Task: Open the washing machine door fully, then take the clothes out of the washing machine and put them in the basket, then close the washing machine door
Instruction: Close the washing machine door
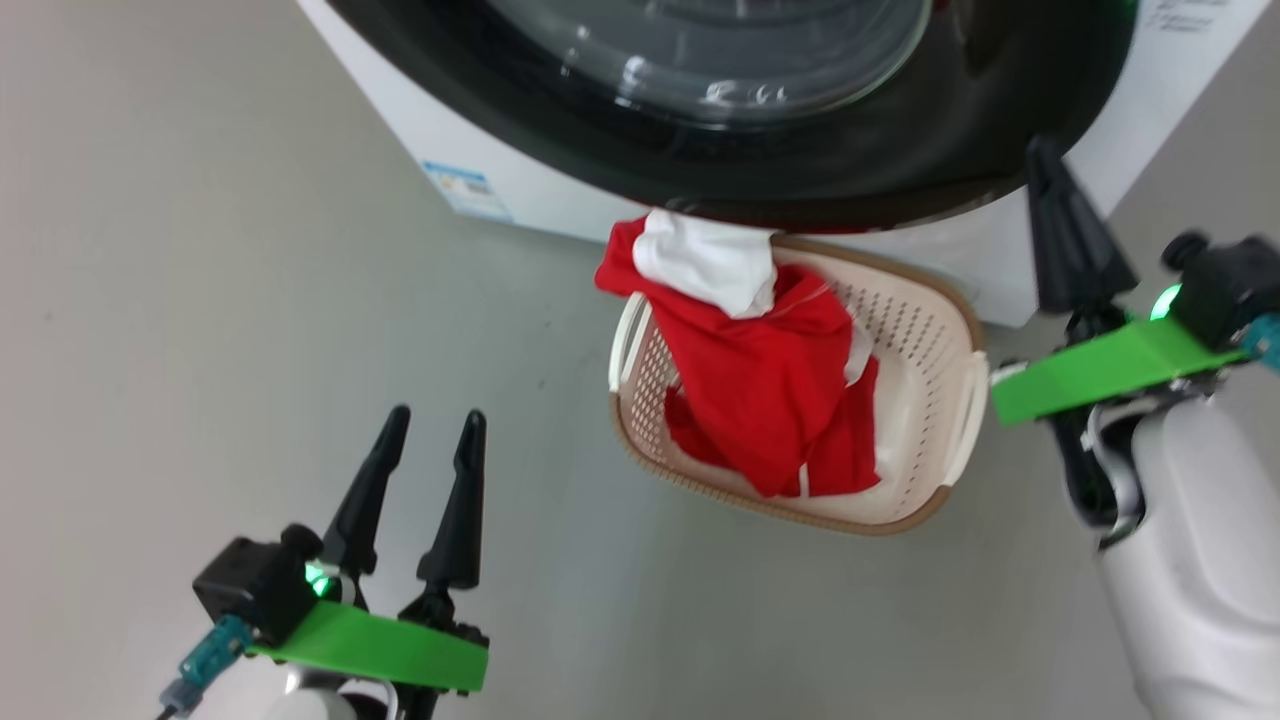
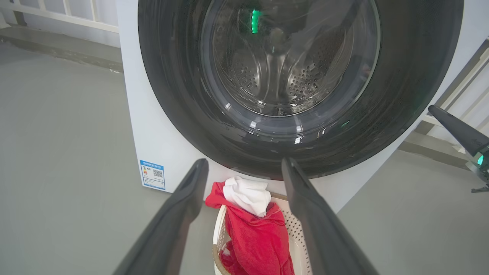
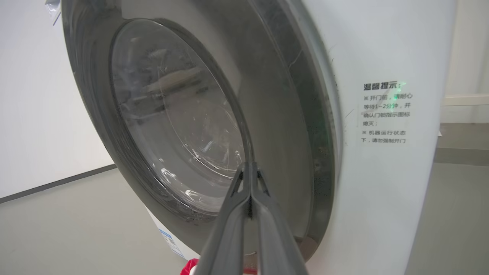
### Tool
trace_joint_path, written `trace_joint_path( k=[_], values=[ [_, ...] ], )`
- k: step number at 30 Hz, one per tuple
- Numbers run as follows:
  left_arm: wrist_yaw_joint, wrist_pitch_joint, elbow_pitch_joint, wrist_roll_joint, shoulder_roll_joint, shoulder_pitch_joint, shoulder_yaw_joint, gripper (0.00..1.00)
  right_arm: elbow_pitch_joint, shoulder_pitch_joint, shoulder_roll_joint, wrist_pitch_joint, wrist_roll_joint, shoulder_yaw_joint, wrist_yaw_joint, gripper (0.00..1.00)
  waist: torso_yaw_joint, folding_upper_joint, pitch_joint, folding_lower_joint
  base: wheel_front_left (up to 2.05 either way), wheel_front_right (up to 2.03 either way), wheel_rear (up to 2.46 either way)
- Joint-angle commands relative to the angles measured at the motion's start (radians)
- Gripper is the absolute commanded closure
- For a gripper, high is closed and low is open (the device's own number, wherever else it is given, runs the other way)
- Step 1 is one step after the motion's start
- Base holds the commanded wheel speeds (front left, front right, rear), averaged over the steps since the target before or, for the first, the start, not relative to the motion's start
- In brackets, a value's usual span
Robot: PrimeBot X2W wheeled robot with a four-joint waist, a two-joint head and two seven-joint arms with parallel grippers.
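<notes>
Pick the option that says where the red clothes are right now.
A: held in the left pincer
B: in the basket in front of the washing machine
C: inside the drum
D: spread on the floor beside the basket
B: the red clothes lie piled in the basket, white cloth on top, just in front of the washing machine.
</notes>
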Motion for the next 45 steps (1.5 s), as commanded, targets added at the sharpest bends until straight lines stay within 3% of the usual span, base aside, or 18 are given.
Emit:
trace_joint_path(
  k=[1,4,5,6,21,45],
  values=[
    [-0.006,-0.009,-0.012,0.015,0.019,0.022,0.042,0.00,-0.028,0.029,0.018,-0.005,0.017,0.030,-0.001,0.85,-0.034,-0.0001,-0.049,0.0000,0.00,0.00,0.00],
    [-0.006,-0.009,-0.002,0.025,0.024,0.041,0.050,0.00,-0.028,0.074,0.027,-0.005,0.023,0.039,-0.001,0.51,-0.052,-0.0001,-0.081,0.0000,0.00,0.00,0.00],
    [-0.006,-0.009,0.001,0.026,0.028,0.047,0.051,0.00,-0.026,0.088,0.030,-0.005,0.026,0.042,-0.001,0.14,-0.059,-0.0001,-0.090,0.0000,0.00,0.00,0.00],
    [-0.006,-0.009,0.004,0.027,0.032,0.053,0.053,0.00,-0.025,0.101,0.034,-0.005,0.030,0.045,-0.001,0.00,-0.066,-0.0001,-0.099,0.0000,0.00,0.00,0.00],
    [-0.006,-0.009,0.023,0.037,0.095,0.131,0.082,0.00,-0.045,0.296,0.062,-0.005,0.054,0.063,-0.001,0.00,-0.170,-0.0001,-0.228,0.0000,0.00,0.00,0.00],
    [-0.006,-0.009,-0.001,0.024,0.152,0.215,0.125,0.00,-0.119,0.547,0.068,-0.005,0.036,-0.029,-0.001,0.00,-0.341,-0.0001,-0.318,0.0000,0.00,0.00,0.00]
  ],
)
